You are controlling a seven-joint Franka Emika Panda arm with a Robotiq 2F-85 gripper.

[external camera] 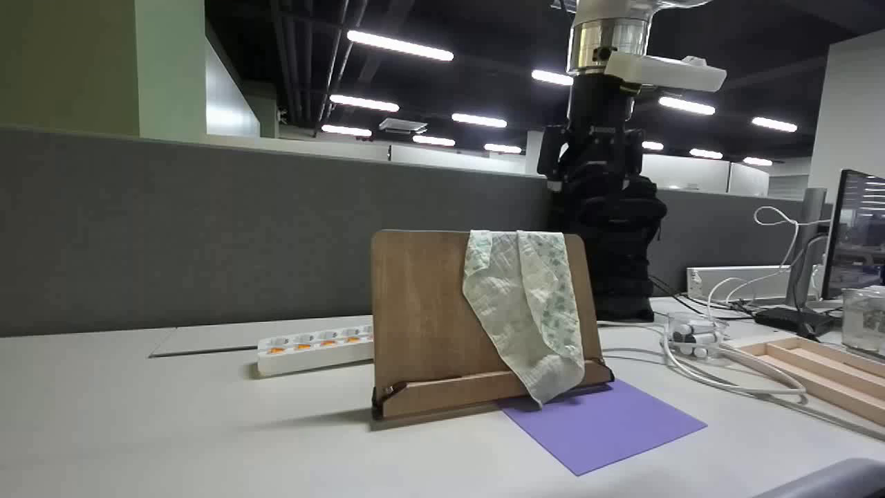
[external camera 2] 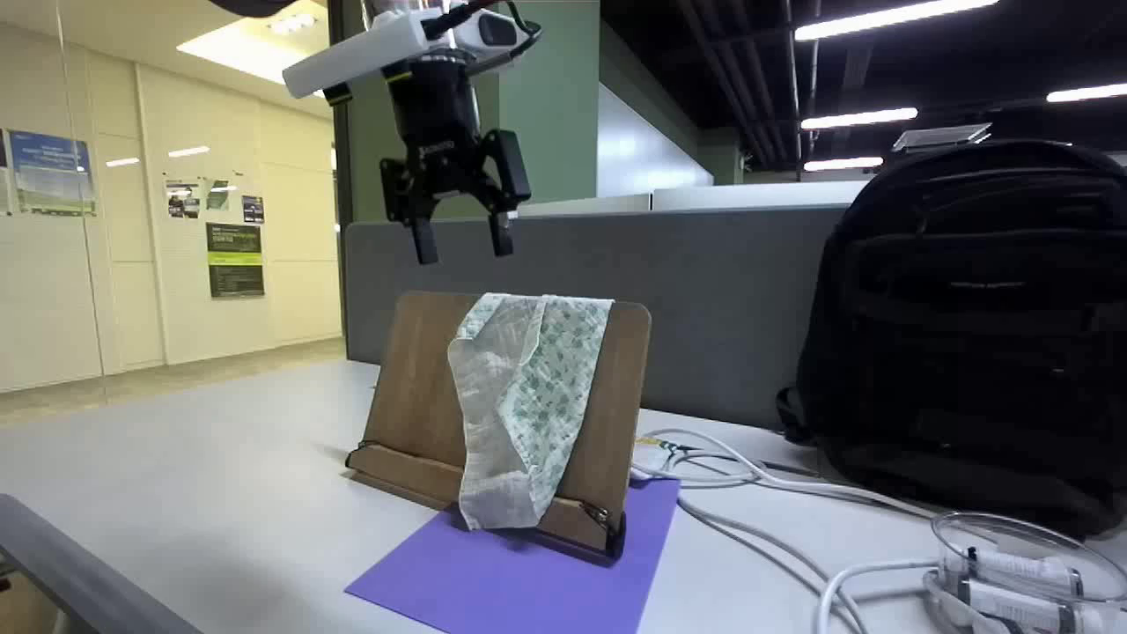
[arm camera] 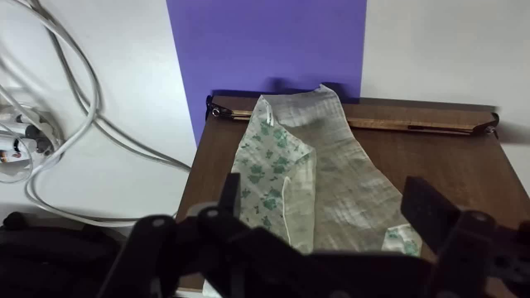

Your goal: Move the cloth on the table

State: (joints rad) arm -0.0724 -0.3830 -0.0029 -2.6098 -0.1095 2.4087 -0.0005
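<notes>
cloth (external camera 2: 528, 405) over wooden board (external camera: 427, 311) | fingers (external camera 2: 502, 238) spread wide above | wrist view: fingers blurred, cloth partly hidden

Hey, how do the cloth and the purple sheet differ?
The cloth is whitish with green patterning; the purple sheet looks plain. The cloth hangs in folds over the wooden board; the purple sheet lies flat on the table. In common: the gripper holds neither.

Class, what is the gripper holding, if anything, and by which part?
Nothing: the gripper is open and clear of the cloth, which hangs over the top of the wooden board.
</notes>
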